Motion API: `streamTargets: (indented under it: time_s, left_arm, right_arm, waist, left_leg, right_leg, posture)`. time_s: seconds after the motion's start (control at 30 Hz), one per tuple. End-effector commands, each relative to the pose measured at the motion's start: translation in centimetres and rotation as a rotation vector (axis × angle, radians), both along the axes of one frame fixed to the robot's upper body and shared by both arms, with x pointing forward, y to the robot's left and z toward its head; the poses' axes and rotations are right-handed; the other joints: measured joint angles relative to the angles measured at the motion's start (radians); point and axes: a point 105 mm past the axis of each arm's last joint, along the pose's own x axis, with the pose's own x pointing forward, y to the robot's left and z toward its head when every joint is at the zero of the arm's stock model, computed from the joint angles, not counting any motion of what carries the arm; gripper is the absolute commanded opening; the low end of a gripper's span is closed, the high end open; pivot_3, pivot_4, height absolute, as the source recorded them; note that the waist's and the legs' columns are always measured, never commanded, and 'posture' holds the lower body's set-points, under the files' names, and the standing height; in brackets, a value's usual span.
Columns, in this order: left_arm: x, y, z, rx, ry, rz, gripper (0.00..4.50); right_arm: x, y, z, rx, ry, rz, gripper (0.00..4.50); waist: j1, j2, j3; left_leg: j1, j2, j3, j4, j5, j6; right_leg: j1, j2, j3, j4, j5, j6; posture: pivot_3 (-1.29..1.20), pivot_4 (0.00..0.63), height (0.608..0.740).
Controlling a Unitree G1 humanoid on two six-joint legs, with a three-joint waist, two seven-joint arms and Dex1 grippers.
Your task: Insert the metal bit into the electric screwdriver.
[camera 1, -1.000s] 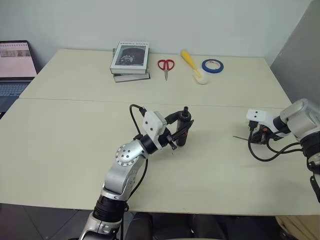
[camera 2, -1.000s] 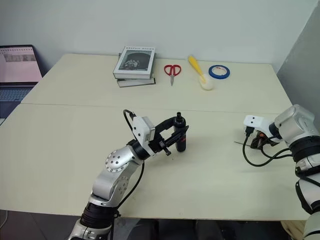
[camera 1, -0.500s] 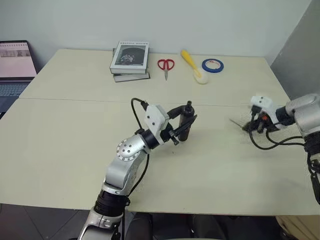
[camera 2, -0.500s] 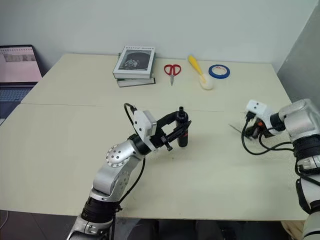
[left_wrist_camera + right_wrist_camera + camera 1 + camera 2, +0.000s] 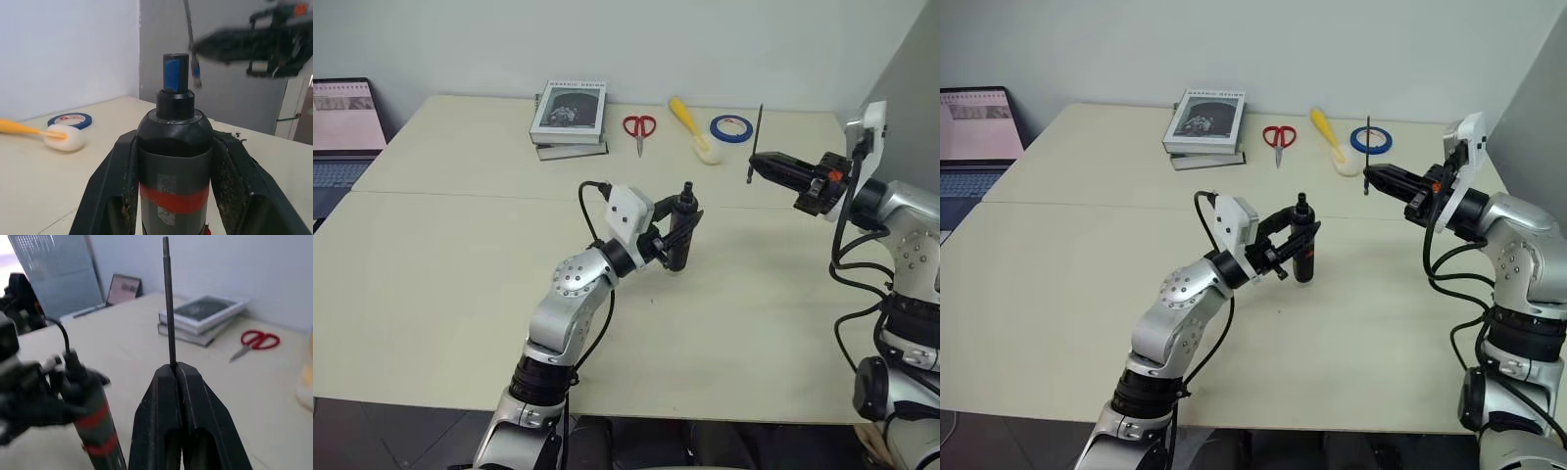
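Note:
The electric screwdriver (image 5: 680, 238), black with a red band and a blue tip (image 5: 175, 73), stands upright near the table's middle, my left gripper (image 5: 674, 238) shut on its body. To its right and higher, my right gripper (image 5: 756, 164) is shut on the metal bit (image 5: 756, 142), a thin dark rod held nearly upright above the fingertips. The right wrist view has the metal bit (image 5: 168, 303) rising from the shut fingers (image 5: 195, 401), with the electric screwdriver (image 5: 90, 416) beyond. The bit is apart from the screwdriver's tip.
At the table's far side lie a stack of books (image 5: 568, 117), red scissors (image 5: 638, 128), a yellow-handled brush (image 5: 693, 129) and a roll of blue tape (image 5: 729, 127). A laptop (image 5: 342, 132) sits at the far left. A table seam (image 5: 460, 197) runs across.
My right arm has lifted off the table with the bit and swung up and left, turning the bit from lying flat to nearly upright. The left gripper kept the screwdriver almost still.

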Motion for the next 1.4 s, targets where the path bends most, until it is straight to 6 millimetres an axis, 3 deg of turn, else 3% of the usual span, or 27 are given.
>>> streamTargets:
  time_s: [0.03, 0.4, 0.57, 0.73, 1.0, 1.4]
  left_arm:
    - [0.0, -0.6, 1.2, -0.012, -0.082, 0.010, 1.66]
    - [-0.2, -1.5, -1.0, -0.012, -0.001, -0.022, 1.66]
    - [-0.3, -1.5, 0.1, 0.020, -0.060, -0.017, 1.66]
    - [-0.2, -1.4, -0.4, 0.035, -0.056, 0.004, 1.66]
    - [0.0, -1.3, -0.6, 0.038, -0.054, 0.024, 1.66]
    - [0.0, -1.3, -0.5, 0.034, -0.055, 0.026, 1.66]
  right_arm:
    - [-1.3, 0.7, 1.9, 0.076, -0.091, -0.027, 0.00]
    - [-2.7, 2.5, 1.6, 0.121, -0.078, 0.039, 0.00]
    - [-2.8, 3.2, 1.8, 0.104, -0.107, 0.036, 0.00]
    - [-2.8, 4.4, 2.4, 0.114, -0.154, 0.004, 0.00]
    - [-3.6, 6.0, 1.3, 0.129, -0.156, 0.009, 0.00]
    - [-3.8, 6.4, 0.1, 0.164, -0.132, -0.008, 0.00]
  waist:
    - [0.001, 0.000, 0.000]
    - [0.000, 0.000, 0.000]
    - [0.000, 0.000, 0.000]
    - [0.000, 0.000, 0.000]
    - [0.000, 0.000, 0.000]
    - [0.000, 0.000, 0.000]
  left_leg:
    - [0.000, 0.000, 0.000, 0.000, 0.000, 0.000]
    - [0.000, 0.000, 0.000, -0.001, 0.000, 0.000]
    - [0.000, 0.000, 0.000, -0.001, 0.000, 0.000]
    - [0.000, 0.000, 0.000, -0.001, 0.000, 0.000]
    - [0.000, 0.000, 0.000, -0.001, 0.000, 0.000]
    - [0.000, 0.000, 0.000, -0.001, 0.000, 0.000]
  right_leg:
    - [0.000, 0.000, 0.000, 0.000, 0.000, 0.000]
    - [0.000, 0.000, 0.000, 0.000, 0.000, 0.000]
    - [0.000, 0.000, 0.000, 0.000, -0.001, 0.002]
    - [0.000, 0.000, 0.000, 0.000, -0.002, 0.002]
    - [0.000, 0.000, 0.000, 0.000, -0.002, 0.003]
    - [0.000, 0.000, 0.000, 0.000, -0.003, 0.004]
  posture:
    - [0.00, 0.150, 0.740]
    - [0.00, 0.150, 0.740]
    - [0.00, 0.150, 0.740]
    - [0.00, 0.150, 0.740]
    - [0.00, 0.150, 0.740]
    - [0.00, 0.150, 0.740]
